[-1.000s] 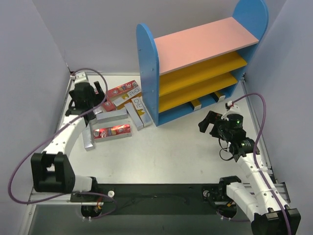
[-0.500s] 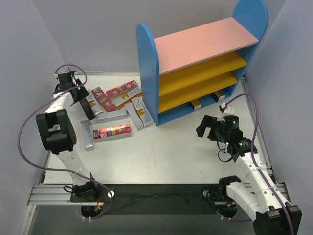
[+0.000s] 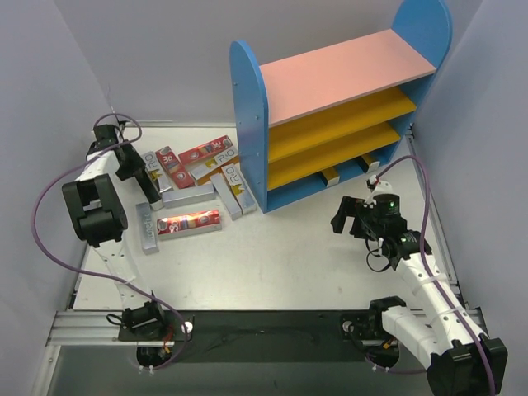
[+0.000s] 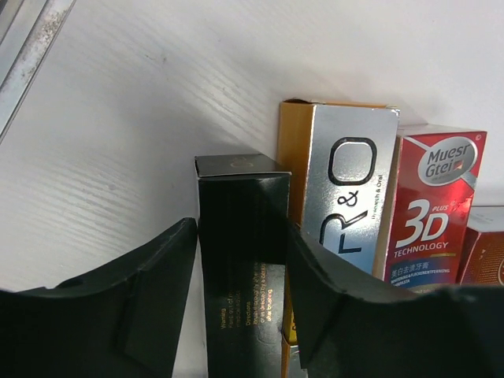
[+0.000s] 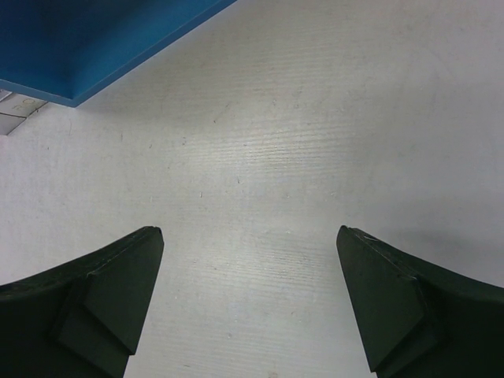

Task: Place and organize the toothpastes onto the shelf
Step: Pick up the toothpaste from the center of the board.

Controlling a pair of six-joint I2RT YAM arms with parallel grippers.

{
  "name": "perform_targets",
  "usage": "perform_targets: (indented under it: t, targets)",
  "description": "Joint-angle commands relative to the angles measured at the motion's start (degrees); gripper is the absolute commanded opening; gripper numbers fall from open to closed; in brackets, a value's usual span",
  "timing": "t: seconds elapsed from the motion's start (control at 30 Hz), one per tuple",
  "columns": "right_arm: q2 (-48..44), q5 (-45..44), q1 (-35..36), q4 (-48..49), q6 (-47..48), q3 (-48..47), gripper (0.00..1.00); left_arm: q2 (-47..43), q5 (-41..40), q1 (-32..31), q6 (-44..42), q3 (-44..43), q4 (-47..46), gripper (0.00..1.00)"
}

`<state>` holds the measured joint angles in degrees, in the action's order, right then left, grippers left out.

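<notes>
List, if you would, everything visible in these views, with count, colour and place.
table: one, white, underneath everything
shelf: one, blue, pink and yellow, far right
loose toothpaste boxes: about nine, red, silver and orange, on the table left of the shelf
black toothpaste box: one, black, at the far left
shelved toothpaste boxes: at least two, silver and yellow, shelf's bottom level
left tool: one, black, closing on the black toothpaste box
right tool: one, black, open above the table

Matt black cardboard box [image 4: 240, 236]; mirror-glossy silver foil box [image 4: 354, 197]; glossy red printed carton [image 4: 429, 213]; matt white, faintly grained table [image 5: 315, 118]; smooth painted shelf [image 3: 346, 78].
</notes>
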<state>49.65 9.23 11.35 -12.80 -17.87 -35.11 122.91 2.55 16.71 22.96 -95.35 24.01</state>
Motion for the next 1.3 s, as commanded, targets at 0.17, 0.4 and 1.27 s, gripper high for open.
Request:
perform_targets:
  t: [0.17,0.4,1.27]
  targets:
    - [1.2,-1.0,0.2,-1.0,1.0,-0.6,0.99,-1.9,-4.6,-0.6,-1.0,1.1,2.6,0.54]
    - [1.5,0.3,0.2,-1.0,0.8,0.0,0.98,1.5,-7.0,-2.2,-2.7,-3.0,6.4,0.61]
    - [-5.2,6.2,13.9,12.3,-1.5,2.9,0.96,-23.8,-6.9,-9.5,10.2,1.1,23.3,0.44]
